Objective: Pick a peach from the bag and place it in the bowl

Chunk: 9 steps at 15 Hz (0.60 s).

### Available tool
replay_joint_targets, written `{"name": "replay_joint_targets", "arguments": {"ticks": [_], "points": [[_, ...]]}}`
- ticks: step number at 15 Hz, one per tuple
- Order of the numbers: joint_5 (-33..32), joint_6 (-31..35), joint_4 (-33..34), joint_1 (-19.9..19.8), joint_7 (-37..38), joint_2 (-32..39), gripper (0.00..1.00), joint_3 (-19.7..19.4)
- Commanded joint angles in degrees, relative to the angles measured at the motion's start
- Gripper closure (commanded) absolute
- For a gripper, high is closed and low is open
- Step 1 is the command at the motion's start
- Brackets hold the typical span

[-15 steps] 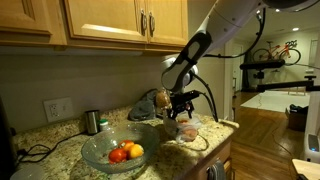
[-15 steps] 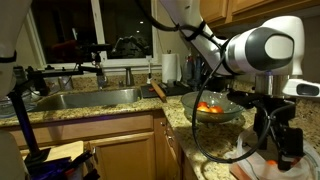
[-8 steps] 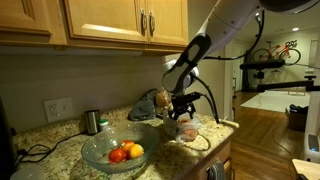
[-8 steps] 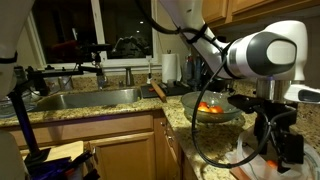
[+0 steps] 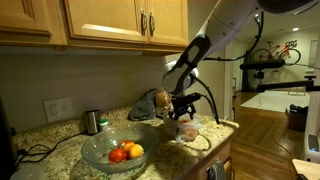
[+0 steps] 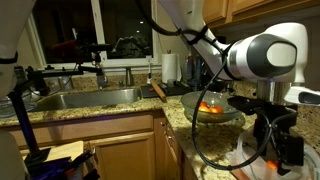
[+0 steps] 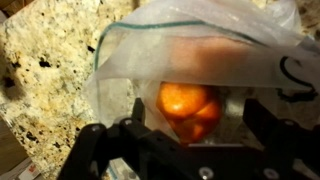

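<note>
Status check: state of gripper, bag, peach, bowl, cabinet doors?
gripper: open, fingers either side of the peach, not clamped.
bag: on the counter, mouth open, fruit inside.
peach: inside the bag, not lifted.
bowl: upright on the counter, fruit already in it.
cabinet doors: shut.

Arm (image 5: 215, 35) reaches down; gripper (image 7: 190, 110) fingers (image 7: 262, 125) spread (pointing downward).

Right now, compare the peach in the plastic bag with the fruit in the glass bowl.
The bagged peach lies inside the clear plastic bag; the bowl fruit lies uncovered in the glass bowl. The bagged peach sits between the fingers of the open gripper; the bowl fruit is away from it. The bagged peach looks orange; the bowl fruit includes a red piece. Both are round.
</note>
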Motion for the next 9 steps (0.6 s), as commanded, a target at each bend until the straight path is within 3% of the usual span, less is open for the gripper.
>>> {"name": "replay_joint_targets", "arguments": {"ticks": [1,9], "points": [[0.7,-0.3,0.5,-0.6,-1.3,-0.9,0.0,0.6],[1.2,-0.3,3.2,-0.6,-1.6,-0.6,0.0,1.2]]}}
